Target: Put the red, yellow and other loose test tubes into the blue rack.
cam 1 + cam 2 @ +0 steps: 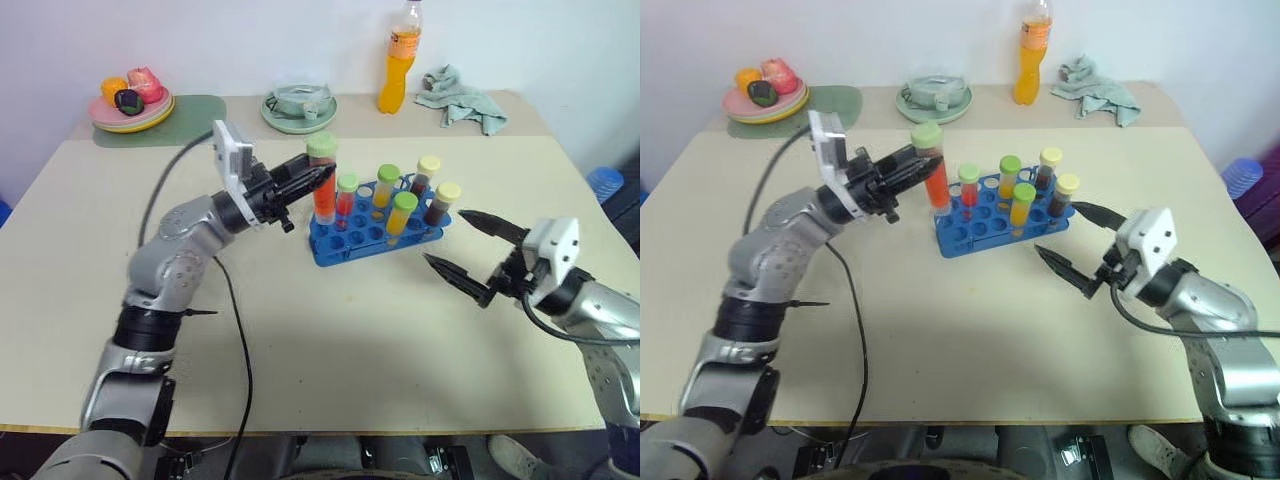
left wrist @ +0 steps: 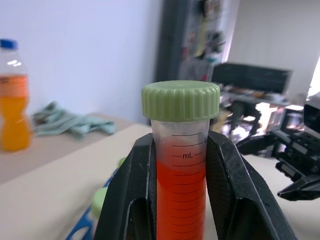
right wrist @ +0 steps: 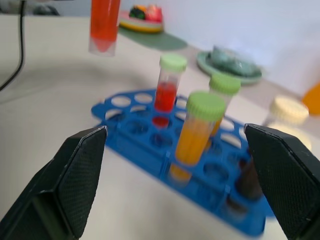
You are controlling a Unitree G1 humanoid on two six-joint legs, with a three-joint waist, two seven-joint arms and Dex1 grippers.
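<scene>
A: Left wrist view first: the left hand [image 2: 182,190] pinches a red test tube [image 2: 181,165] with a green cap, one black finger [image 2: 135,195] pressed on each side, tube upright.

B: And from the head camera?

A: In the left eye view that left hand [image 1: 312,180] sits just above centre, with the red test tube [image 1: 323,185] hanging over the left end of the blue rack [image 1: 375,228]. From the right wrist view its tip is clear of the holes, above the rack's far corner.

B: What is in the rack?

A: Five capped tubes stand in it: a small red-filled tube [image 1: 345,200], two orange tubes with green caps [image 1: 386,187] [image 1: 402,216], and two dark brown tubes with pale yellow caps [image 1: 425,176] [image 1: 442,205].

B: The other hand?

A: The right hand [image 1: 465,250] is at the right of the frame, its fingers spread wide and empty, pointing toward the rack's right end, near it but apart.

B: Further out?

A: Along the top of the frame on the worktop [image 1: 330,340]: a plate of toy fruit [image 1: 131,103] at upper left, a green dish [image 1: 298,108], an orange drink bottle [image 1: 400,60], and a crumpled cloth [image 1: 460,98].
</scene>
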